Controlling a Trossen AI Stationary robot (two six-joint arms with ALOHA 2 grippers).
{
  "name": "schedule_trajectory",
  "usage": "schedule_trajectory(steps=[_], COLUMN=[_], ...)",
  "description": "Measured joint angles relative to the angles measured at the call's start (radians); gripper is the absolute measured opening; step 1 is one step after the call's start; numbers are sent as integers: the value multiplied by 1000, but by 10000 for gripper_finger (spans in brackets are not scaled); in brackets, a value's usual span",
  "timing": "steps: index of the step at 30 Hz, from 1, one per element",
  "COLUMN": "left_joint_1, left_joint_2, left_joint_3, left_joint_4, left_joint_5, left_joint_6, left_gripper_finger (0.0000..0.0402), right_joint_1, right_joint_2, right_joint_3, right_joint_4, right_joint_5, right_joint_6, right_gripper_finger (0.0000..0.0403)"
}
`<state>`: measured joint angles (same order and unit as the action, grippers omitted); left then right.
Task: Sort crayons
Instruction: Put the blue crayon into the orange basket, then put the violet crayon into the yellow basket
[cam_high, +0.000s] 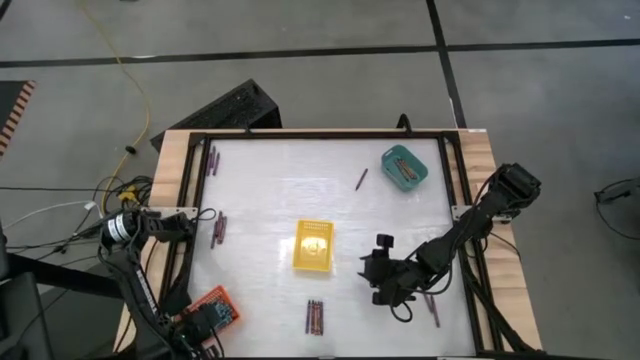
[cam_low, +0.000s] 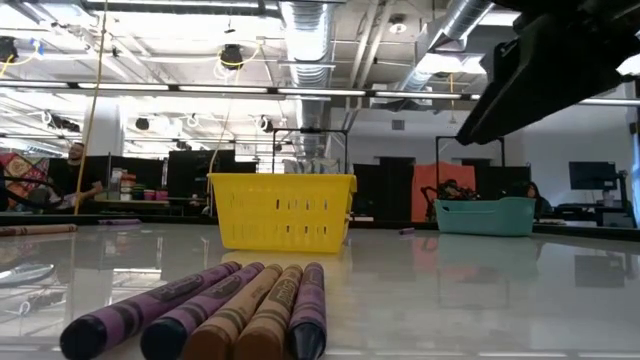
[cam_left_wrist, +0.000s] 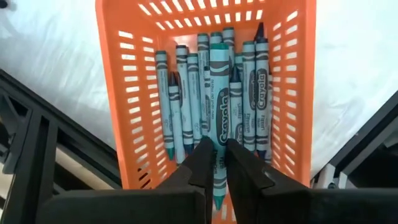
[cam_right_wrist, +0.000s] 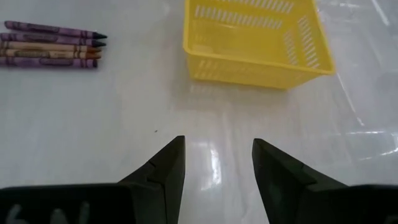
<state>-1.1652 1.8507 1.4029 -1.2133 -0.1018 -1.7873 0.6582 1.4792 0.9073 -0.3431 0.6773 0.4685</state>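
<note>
Left tool (cam_left_wrist: 215, 163): pinching a teal crayon (cam_left_wrist: 219, 118) over the orange tray (cam_left_wrist: 118, 93) — delivering it.
Right tool (cam_right_wrist: 217, 165): spread — yellow tray (cam_right_wrist: 255, 65) ahead.

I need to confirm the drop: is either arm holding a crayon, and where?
The left gripper pinches a teal crayon near one end, over the orange tray. The right gripper is open, holding nothing.

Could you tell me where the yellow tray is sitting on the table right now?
In the high view the yellow tray sits near the table's middle, left of the right gripper and beyond a row of crayons at the near edge.
</note>
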Motion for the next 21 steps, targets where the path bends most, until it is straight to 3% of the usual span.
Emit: schedule_trajectory(steps=[4,14,21], left_joint_1=[1,5,26], left_joint_2=[0,-5,-61], left_joint_3=[0,0,34], left_joint_4=[0,-9,-59], left_joint_5=[-1,-45,-260], left_joint_6=[11,28,57], left_gripper_finger=[43,126,138], right_joint_1=[3,23,85], right_joint_2=[0,0,-1], right_joint_3=[0,0,0], right_joint_4=[-47,-388,-527], right_joint_5=[-42,-177,-287], right_joint_6=[65,409,678], right_gripper_finger=[180,180,180])
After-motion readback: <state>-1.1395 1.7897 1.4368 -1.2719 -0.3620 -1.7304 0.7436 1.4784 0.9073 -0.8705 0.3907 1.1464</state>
